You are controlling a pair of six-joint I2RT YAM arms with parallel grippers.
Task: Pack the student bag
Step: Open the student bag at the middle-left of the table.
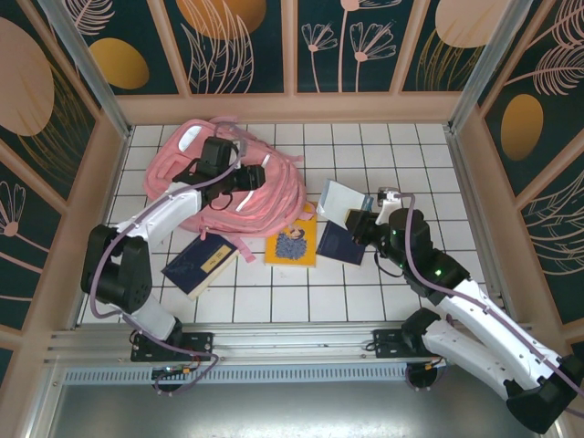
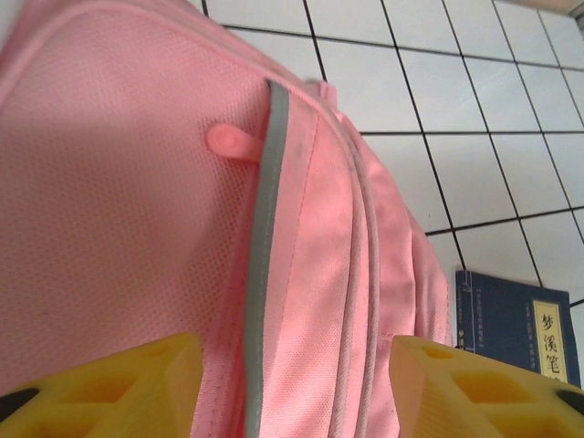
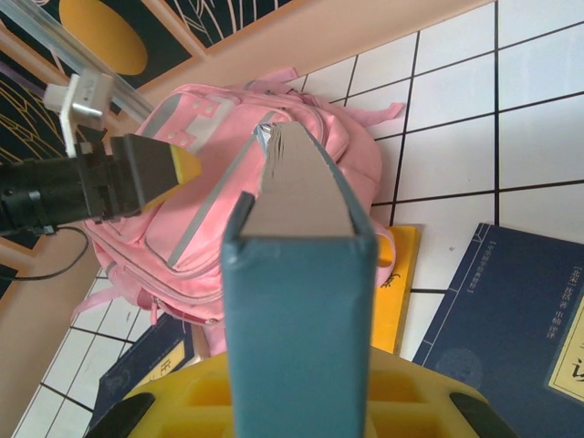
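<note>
While the right gripper (image 1: 362, 222) is clamped on a teal book (image 3: 297, 310), holding it edge-up with the spine nearest the wrist camera and the page block running away from it, the left gripper (image 1: 254, 178) hangs over the student bag (image 1: 228, 187) with its yellow fingers (image 2: 100, 388) standing well apart and nothing pinched between them. From the left wrist, pink fabric spreads across the gap between the two fingertips, but whether they touch the cloth cannot be told. The bag lies in the far left part of the white tiled table (image 1: 411, 155), front side up, its straps trailing toward the right. A grey reflective stripe (image 2: 265, 255) runs down its front panel beside a seam, and a small pink zip tab (image 2: 230, 141) sticks out just left of the stripe's upper end. Three more books lie flat on the tiles along the bag's near side: a dark blue book (image 1: 203, 263) by the left arm, a yellow book (image 1: 292, 245) just beside the bag's near right corner, and a second dark blue book (image 1: 339, 243) next to the yellow one, below the right gripper. From the right wrist the teal book stands in front of the bag, with the left gripper at the bag's left side, the yellow book low on the right and a dark blue cover beyond it.
</note>
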